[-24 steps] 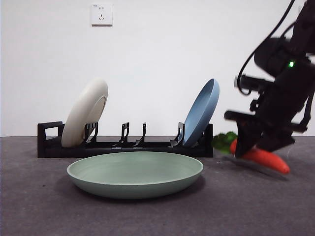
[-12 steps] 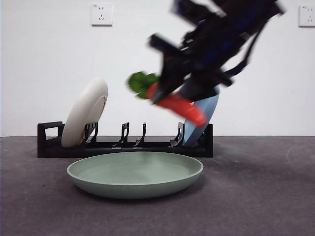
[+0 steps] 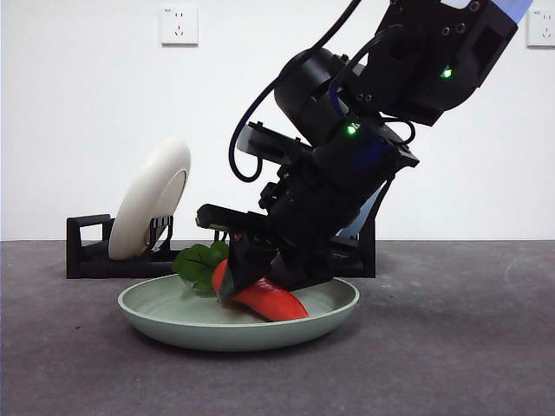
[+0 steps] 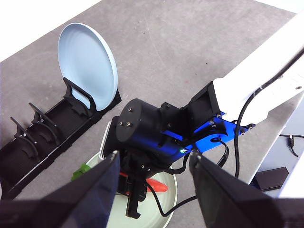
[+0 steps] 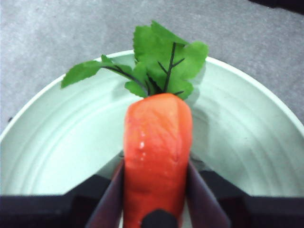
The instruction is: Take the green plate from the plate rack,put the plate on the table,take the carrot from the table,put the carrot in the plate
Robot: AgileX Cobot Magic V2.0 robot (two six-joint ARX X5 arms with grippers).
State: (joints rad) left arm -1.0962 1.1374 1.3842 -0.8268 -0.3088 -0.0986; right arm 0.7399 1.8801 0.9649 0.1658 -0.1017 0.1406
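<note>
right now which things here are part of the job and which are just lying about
Job: carrot held in the right claw, green plate beneath it, plate rack, table.
Lying about: cream plate and blue plate in the rack, wall socket.

front: low, level, near | left wrist: high, looking down | right wrist: close | shared: green plate (image 3: pixel 173 314)

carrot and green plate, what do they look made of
The carrot looks like moulded plastic: a smooth orange-red body with small glossy highlights, and thin flat leaves, perhaps fabric or soft plastic. The green plate looks like matte plastic or a similar composite: an even, dull sage surface with faint concentric rings.
</note>
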